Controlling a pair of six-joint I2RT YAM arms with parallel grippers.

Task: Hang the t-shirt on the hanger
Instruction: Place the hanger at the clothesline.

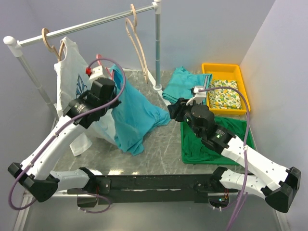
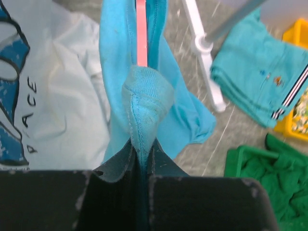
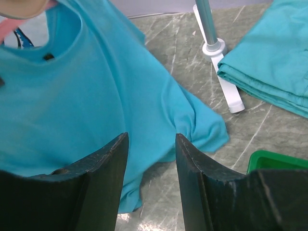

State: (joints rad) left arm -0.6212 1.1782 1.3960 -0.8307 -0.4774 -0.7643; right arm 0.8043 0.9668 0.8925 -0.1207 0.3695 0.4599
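Left wrist view: left tool [image 2: 142, 161] pinches the t-shirt [image 2: 183, 113], hanger [image 2: 141, 38] running straight away; right tool [image 3: 151, 140] half-open, empty.

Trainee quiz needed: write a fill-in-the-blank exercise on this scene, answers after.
The left gripper is ____ on a fold of the t-shirt.
The right gripper stands ____, holding nothing.
The hanger inside the t-shirt is ____ in colour.
The green cloth lies below the ____ arm.
Missing words: shut; open; pink; right.
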